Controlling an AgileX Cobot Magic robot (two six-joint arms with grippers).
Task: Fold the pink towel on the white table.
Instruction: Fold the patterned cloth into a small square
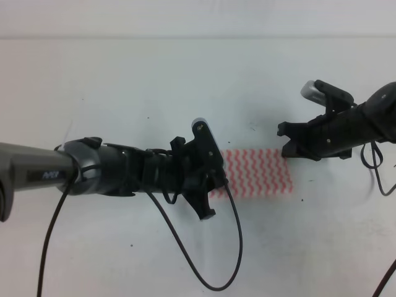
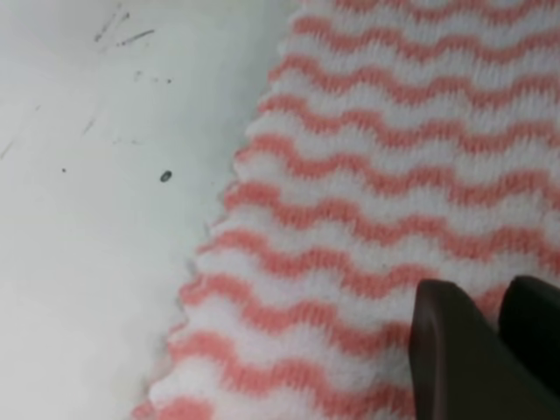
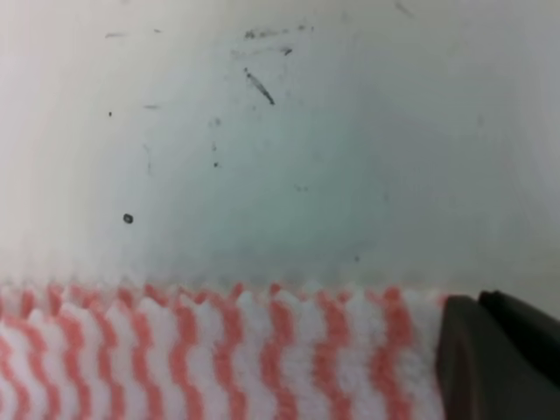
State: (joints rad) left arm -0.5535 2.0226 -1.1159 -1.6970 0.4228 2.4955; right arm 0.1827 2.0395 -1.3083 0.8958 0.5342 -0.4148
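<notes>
The pink towel [image 1: 257,173] lies flat on the white table [image 1: 124,80], a small rectangle of pink and white wavy stripes. My left gripper [image 1: 209,185] is down over the towel's left end and hides it. In the left wrist view a dark fingertip [image 2: 451,350] rests on the towel [image 2: 385,175] near its left edge. My right gripper [image 1: 288,145] is at the towel's far right corner. The right wrist view shows a dark fingertip [image 3: 490,359] at the corner of the towel [image 3: 219,350]. Neither view shows clearly how the jaws stand.
Black cables [image 1: 210,272] loop from the left arm over the table's near side, and another cable [image 1: 377,167] hangs by the right arm. Small dark specks and scuffs [image 3: 258,83] mark the table beyond the towel.
</notes>
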